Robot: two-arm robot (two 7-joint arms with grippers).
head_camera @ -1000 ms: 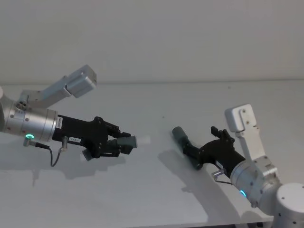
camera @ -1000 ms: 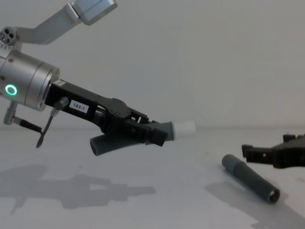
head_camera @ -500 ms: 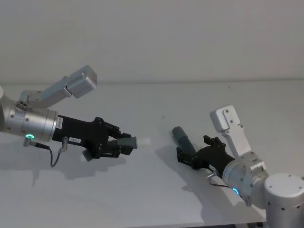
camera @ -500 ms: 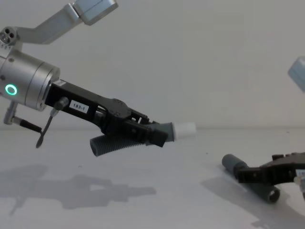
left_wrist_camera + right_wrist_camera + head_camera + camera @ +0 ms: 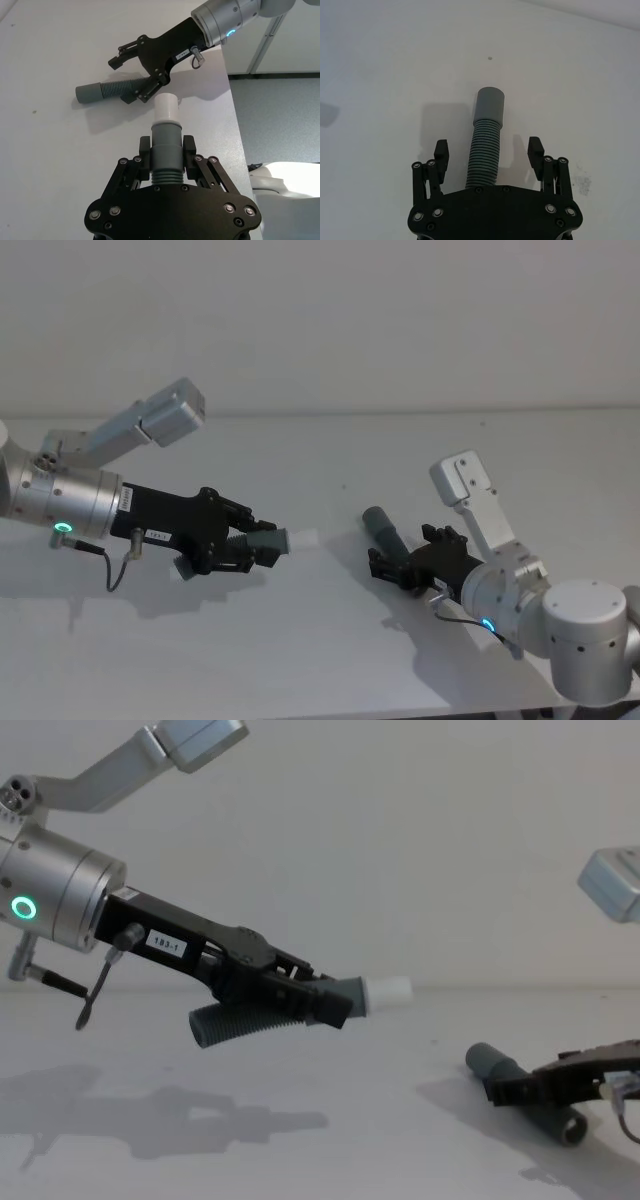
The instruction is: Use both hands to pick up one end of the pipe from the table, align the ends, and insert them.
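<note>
bent piece [image 5: 250, 1018] aloft left of centre, white tip [image 5: 390, 990] pointing right, clenched in left gripper [image 5: 262, 543] | straight piece [image 5: 383, 527] flat on table [image 5: 330, 640] right of centre, cuff [image 5: 489, 102] toward upper left | right gripper [image 5: 489, 146] low, fingers [image 5: 441, 150] spread either side of ribs, not touching | open table between tip and cuff

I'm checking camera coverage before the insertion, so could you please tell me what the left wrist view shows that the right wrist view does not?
From the left wrist: the left hand shut on the bent piece, its white tip pointing towards the right hand. From the right wrist: gaps between that hand's open fingers and the ribs. In both: the straight piece lying on the table, right hand astride it.
</note>
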